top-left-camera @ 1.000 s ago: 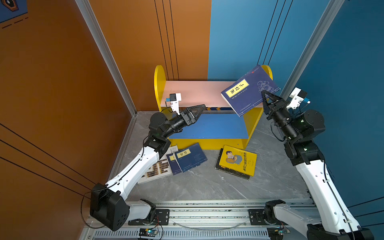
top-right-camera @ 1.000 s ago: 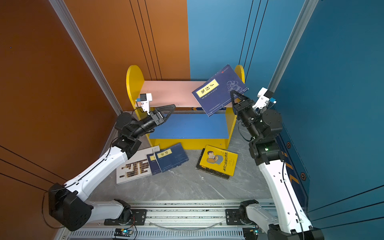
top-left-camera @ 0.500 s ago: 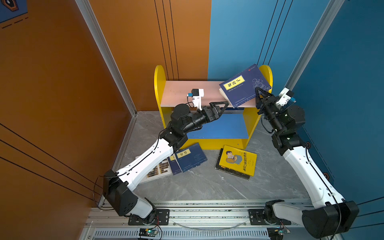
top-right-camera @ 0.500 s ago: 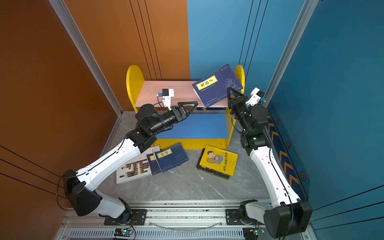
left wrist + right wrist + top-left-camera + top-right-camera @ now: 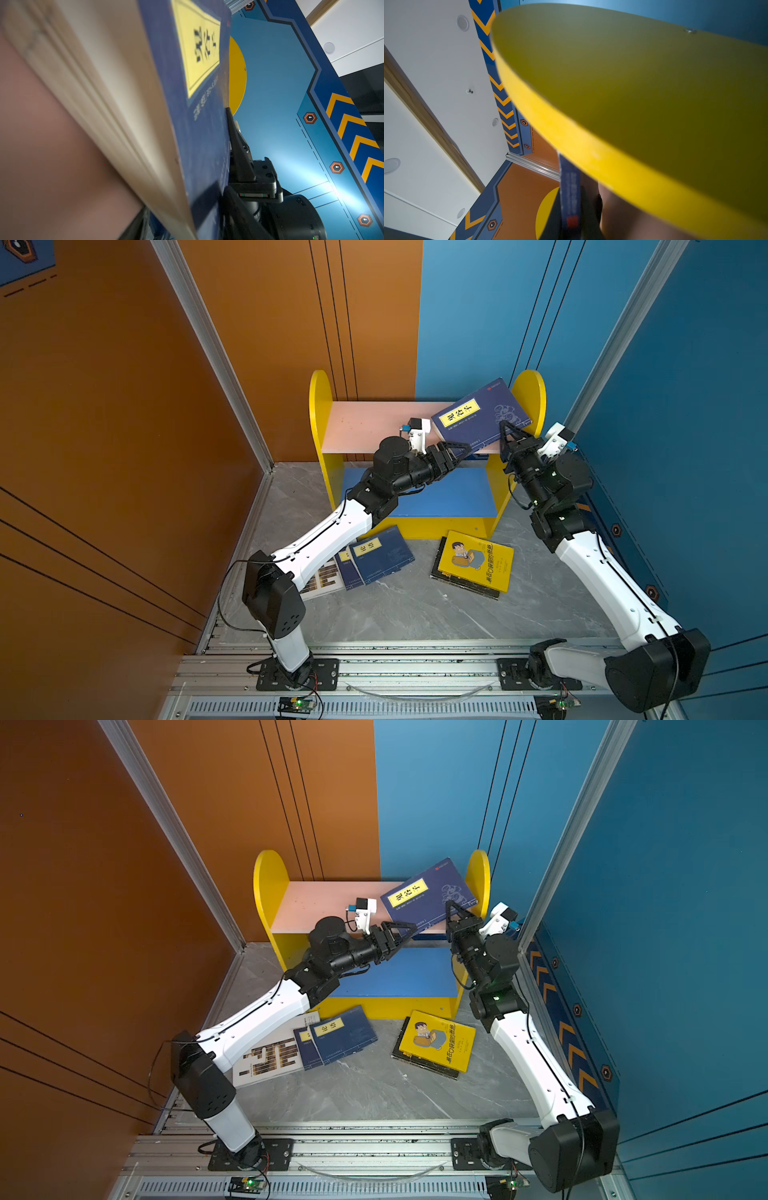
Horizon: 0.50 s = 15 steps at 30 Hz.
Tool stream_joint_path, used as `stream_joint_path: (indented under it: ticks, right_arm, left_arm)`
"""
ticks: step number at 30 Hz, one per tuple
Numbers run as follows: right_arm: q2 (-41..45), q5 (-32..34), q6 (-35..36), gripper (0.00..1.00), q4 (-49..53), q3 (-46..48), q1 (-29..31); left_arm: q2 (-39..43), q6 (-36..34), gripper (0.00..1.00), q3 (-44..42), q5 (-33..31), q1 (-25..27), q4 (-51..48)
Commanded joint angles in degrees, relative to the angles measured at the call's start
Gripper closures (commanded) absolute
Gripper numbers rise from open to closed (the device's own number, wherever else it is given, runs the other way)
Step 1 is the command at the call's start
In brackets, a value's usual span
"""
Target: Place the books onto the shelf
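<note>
Orange-and-blue walls [image 5: 291, 344]: enclose the cell left, far and right.
Grey surface [image 5: 415, 614]: carries the shelf [image 5: 320, 414] at the far end; loose books [image 5: 380, 556] lie flat near its front.
Pink upper board [image 5: 365, 427]: mostly bare.
Navy book [image 5: 478, 418]: tilted over the board's right end, long axis near-left to far-right.
Right end effector [image 5: 504, 427]: clenched on its near-right edge.
Left end effector [image 5: 461, 447]: at its near-left corner, jaws part-spread; a pinch cannot be told.

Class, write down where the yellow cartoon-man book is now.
In both top views the yellow book lies on a black book on the floor, before the shelf's right end, with two navy books to its left.
</note>
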<state>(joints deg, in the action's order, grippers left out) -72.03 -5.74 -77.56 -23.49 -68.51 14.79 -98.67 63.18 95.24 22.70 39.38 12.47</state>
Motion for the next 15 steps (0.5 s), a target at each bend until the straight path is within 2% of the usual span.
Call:
stream_joint_path:
  ticks: [1, 3, 7, 12, 15]
  right_arm:
    - [1.24, 2.36, 0.85, 1.0, -3.97, 0.19, 1.85]
    - [1.73, 2.87, 1.77, 1.0, -3.14, 0.48, 2.64]
    - [3.05, 3.31, 3.29, 1.0, -1.2, 1.01, 4.68]
    - [5.89, 5.33, 3.36, 1.0, -0.45, 3.85, 6.16]
    - [7.96, 6.62, 3.69, 1.0, 0.27, 5.44, 6.96]
  left_arm:
    - [0.48, -0.96, 0.53, 2.33, 1.38, -0.41, 5.37]
    - [1.21, -0.85, 0.58, 0.79, 1.5, -0.52, 6.3]
    - [2.77, 0.65, 0.59, -3.01, 1.89, -0.95, 10.27]
    - [5.46, 0.54, 0.69, -6.4, 0.86, -1.09, 11.74]
    - [7.41, 0.45, 0.84, -8.51, 0.28, -0.69, 12.74]
